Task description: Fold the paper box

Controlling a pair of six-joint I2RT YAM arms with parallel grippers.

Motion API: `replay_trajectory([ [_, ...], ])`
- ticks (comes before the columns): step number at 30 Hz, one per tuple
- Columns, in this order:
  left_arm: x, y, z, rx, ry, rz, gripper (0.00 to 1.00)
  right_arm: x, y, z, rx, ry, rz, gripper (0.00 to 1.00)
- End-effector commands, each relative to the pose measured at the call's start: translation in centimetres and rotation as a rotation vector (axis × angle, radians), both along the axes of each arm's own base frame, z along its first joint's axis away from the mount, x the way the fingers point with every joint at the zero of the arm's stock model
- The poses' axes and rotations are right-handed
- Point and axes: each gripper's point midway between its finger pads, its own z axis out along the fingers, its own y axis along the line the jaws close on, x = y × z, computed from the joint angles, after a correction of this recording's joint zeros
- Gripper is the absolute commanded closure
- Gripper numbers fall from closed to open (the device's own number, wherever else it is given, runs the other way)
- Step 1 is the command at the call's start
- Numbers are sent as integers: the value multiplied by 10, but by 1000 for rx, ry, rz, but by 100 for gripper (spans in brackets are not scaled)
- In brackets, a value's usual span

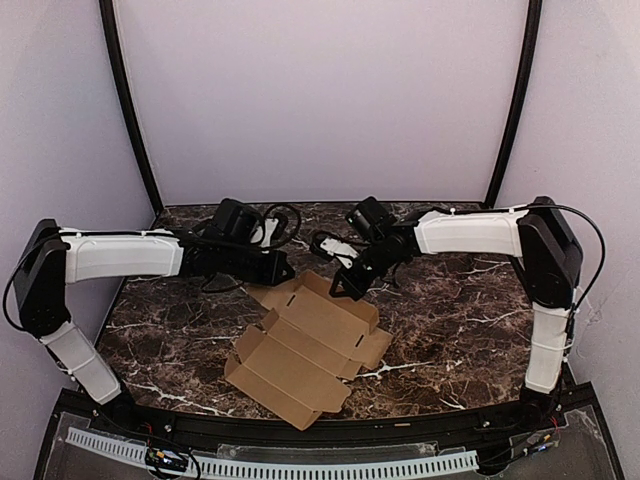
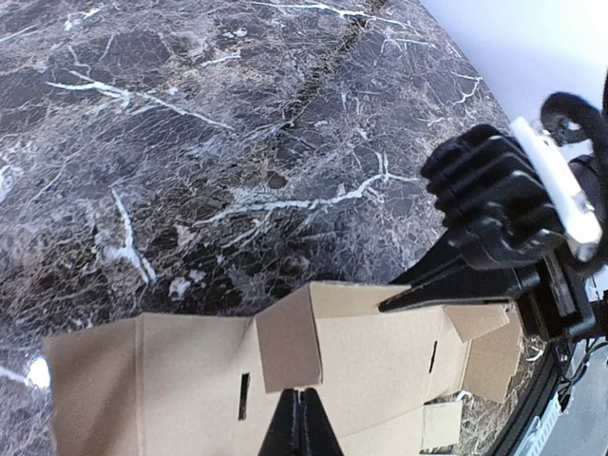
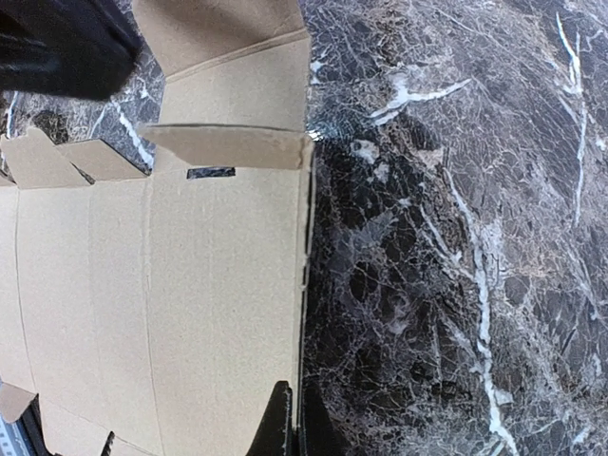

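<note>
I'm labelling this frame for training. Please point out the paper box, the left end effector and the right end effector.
paper box (image 1: pixel 300 350): top external view, on its middle panel.
left end effector (image 2: pixel 300 404): left wrist view, between its closed fingertips.
right end effector (image 3: pixel 291 408): right wrist view, between its closed fingertips.

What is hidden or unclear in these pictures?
1. Top view: far corner of the box, under the right pincer; whether they touch is unclear.
2. Left wrist view: the box's near side, cut off by the bottom edge.
3. Right wrist view: the box's top-left part, behind a blurred black shape.
</note>
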Motion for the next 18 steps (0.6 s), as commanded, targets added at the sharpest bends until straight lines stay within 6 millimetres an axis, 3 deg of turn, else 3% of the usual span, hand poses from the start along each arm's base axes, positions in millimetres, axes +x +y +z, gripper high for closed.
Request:
replay_trajectory([
  [1,-22,39,4,136,23,23,99,-4,-2,6,22,-10,21,100],
  [8,-45,68,-15,241,114,67,99,2,-8,-5,-25,-20,-19,100],
  [18,-56,70,-52,293,220,54,99,3,-5,-2,-33,-44,-21,100],
])
